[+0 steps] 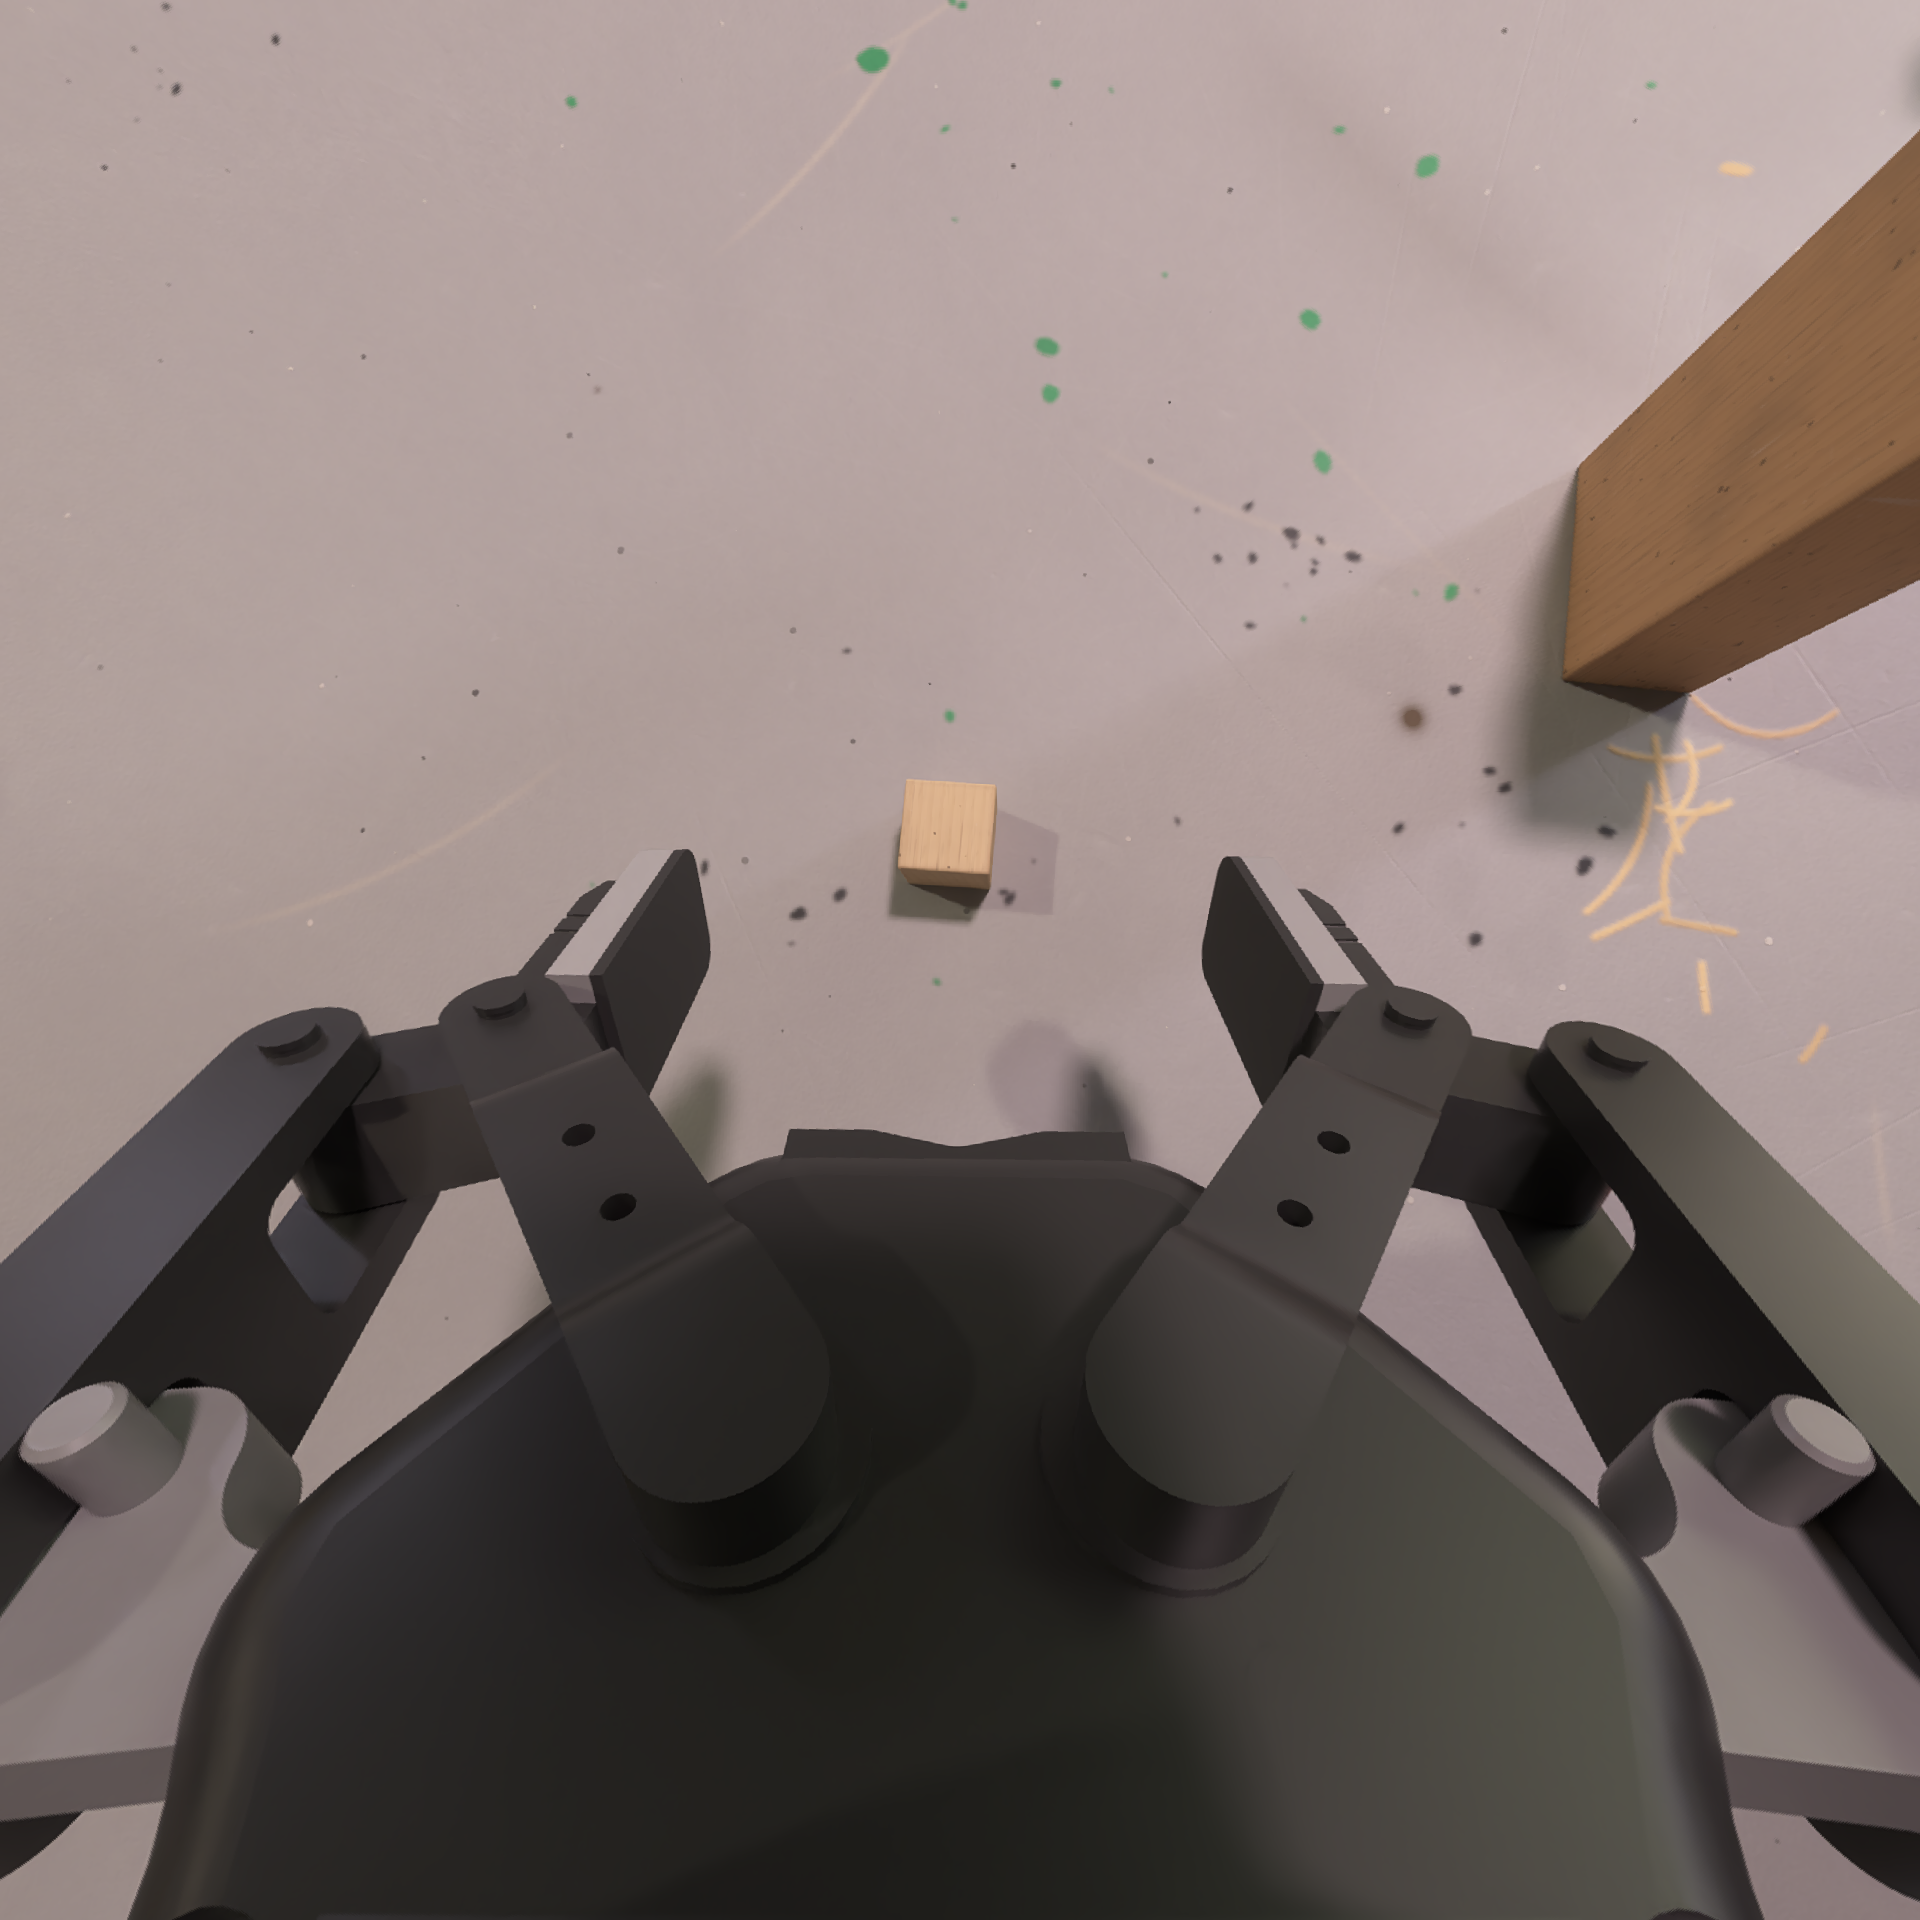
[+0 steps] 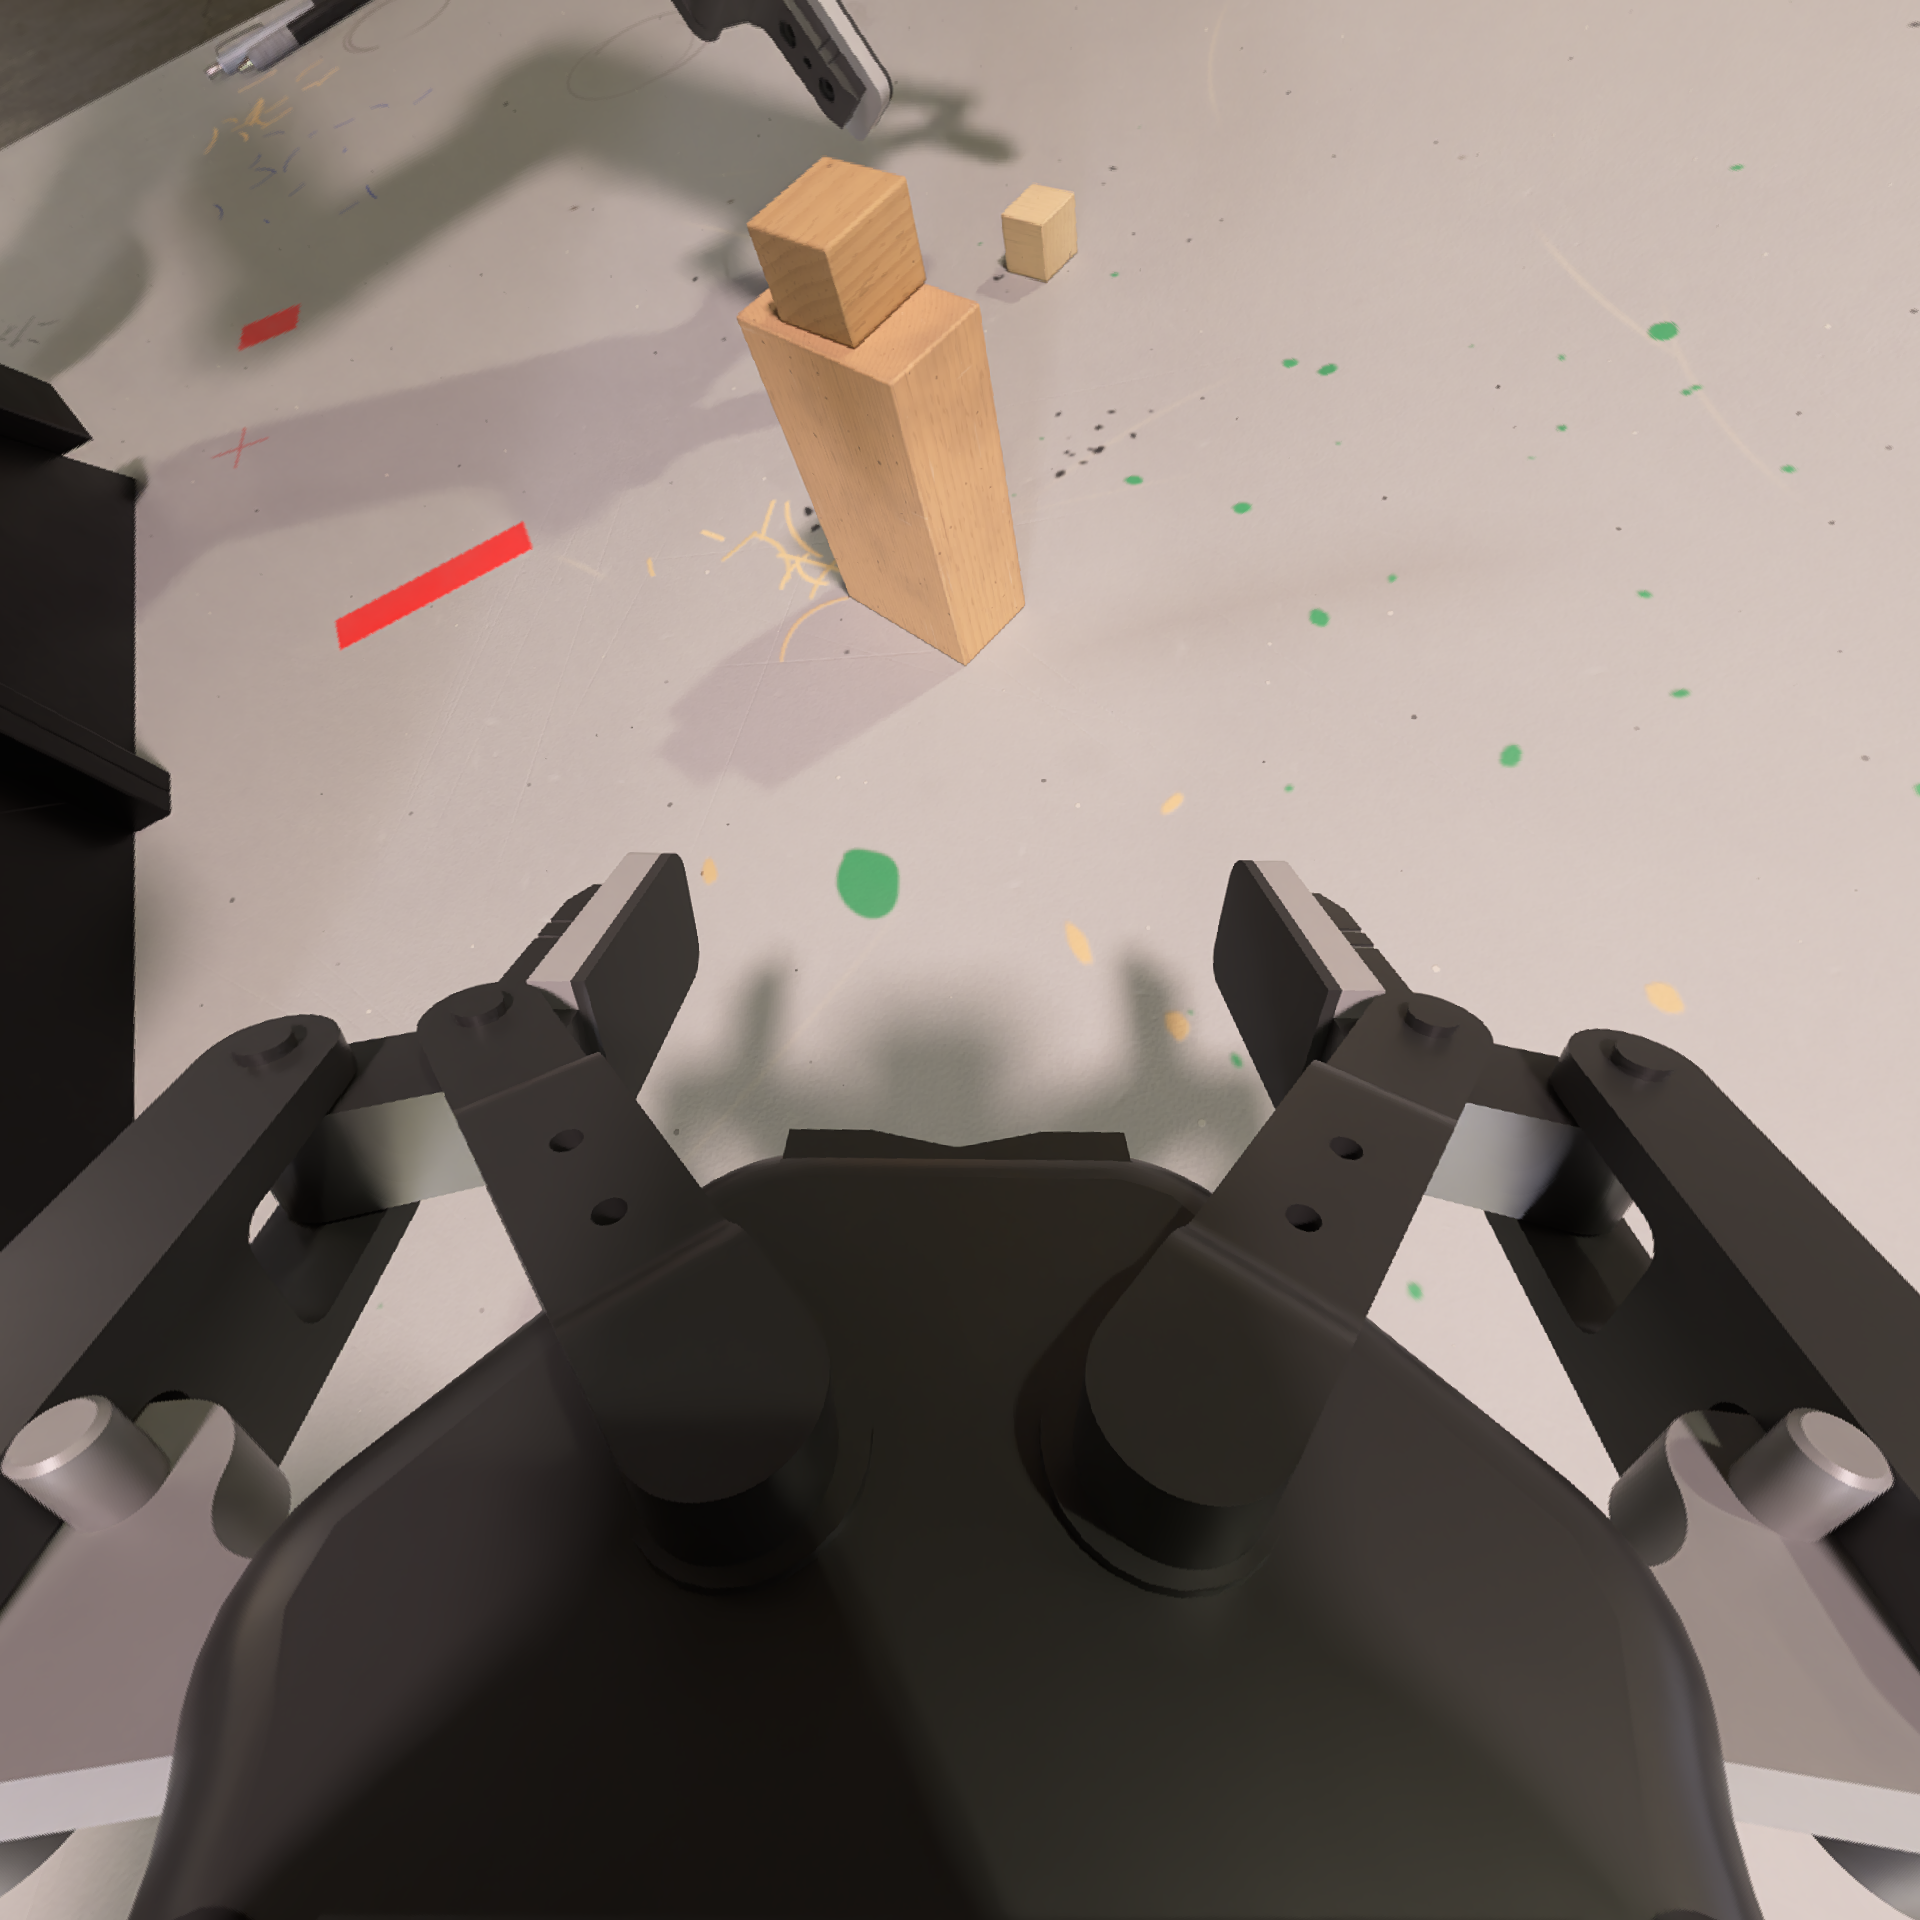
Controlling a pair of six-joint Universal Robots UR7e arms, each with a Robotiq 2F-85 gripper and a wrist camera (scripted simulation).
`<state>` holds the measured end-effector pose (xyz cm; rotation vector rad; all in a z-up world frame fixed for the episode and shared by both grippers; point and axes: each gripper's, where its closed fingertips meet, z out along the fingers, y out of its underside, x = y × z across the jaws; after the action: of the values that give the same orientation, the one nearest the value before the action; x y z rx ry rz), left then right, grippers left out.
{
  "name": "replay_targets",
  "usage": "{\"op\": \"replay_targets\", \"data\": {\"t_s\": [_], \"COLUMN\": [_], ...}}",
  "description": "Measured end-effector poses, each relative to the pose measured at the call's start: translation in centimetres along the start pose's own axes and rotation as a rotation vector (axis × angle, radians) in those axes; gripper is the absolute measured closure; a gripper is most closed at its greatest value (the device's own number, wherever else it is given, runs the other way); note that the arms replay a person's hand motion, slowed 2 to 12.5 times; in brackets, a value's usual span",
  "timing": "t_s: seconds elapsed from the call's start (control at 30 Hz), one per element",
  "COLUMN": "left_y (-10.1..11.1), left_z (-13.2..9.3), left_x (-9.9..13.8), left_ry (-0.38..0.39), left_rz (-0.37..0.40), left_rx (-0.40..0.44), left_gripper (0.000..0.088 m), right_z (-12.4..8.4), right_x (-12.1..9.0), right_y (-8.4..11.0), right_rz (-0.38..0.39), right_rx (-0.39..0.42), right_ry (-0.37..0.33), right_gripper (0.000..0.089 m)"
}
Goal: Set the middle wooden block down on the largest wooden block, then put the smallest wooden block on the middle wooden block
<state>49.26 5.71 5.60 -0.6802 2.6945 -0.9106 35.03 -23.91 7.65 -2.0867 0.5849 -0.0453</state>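
Left wrist view first: our left end effector (image 1: 956,925) hangs above the bench (image 1: 416,468) with its two dark fingers (image 1: 655,935) spread wide and nothing between them. Just ahead of the fingertips, roughly centred in the gap, the smallest wooden block (image 1: 947,833) sits flat on the grey, paint-speckled surface, clear of both fingers. At the right edge of the same view we see a side face of the largest wooden block (image 1: 1745,457), well apart from the small cube.

From the right wrist view, our right end effector (image 2: 956,925) is likewise spread wide and empty, hovering over a green spot (image 2: 867,883) on the bench (image 2: 1455,623). Farther off, the largest wooden block (image 2: 914,488) stands upright on its small end. The middle wooden block (image 2: 836,249) rests on its top face, turned slightly askew so that its corners do not line up with the block below. The smallest wooden block (image 2: 1039,231) lies on the bench just beyond and to the right of that stack, not touching it. Above it, at the top edge, we see a fingertip of the left end effector (image 2: 831,62). Two red strips (image 2: 431,584) mark the bench to the left of the stack, and a pen (image 2: 281,31) lies near the top left corner.
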Motion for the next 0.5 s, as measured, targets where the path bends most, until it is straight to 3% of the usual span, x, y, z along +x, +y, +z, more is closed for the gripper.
{"op": "replay_targets", "data": {"t_s": [0.5], "left_y": [-0.3], "left_z": [1.9], "left_x": [-0.2], "left_ry": [0.059], "left_rz": [0.023], "left_rx": [-0.042], "left_gripper": [0.0209], "right_z": [0.5], "right_x": [0.4], "right_y": [0.4], "right_rz": [0.01], "right_rx": [-0.018], "right_ry": [-0.003], "right_gripper": [0.0039]}}
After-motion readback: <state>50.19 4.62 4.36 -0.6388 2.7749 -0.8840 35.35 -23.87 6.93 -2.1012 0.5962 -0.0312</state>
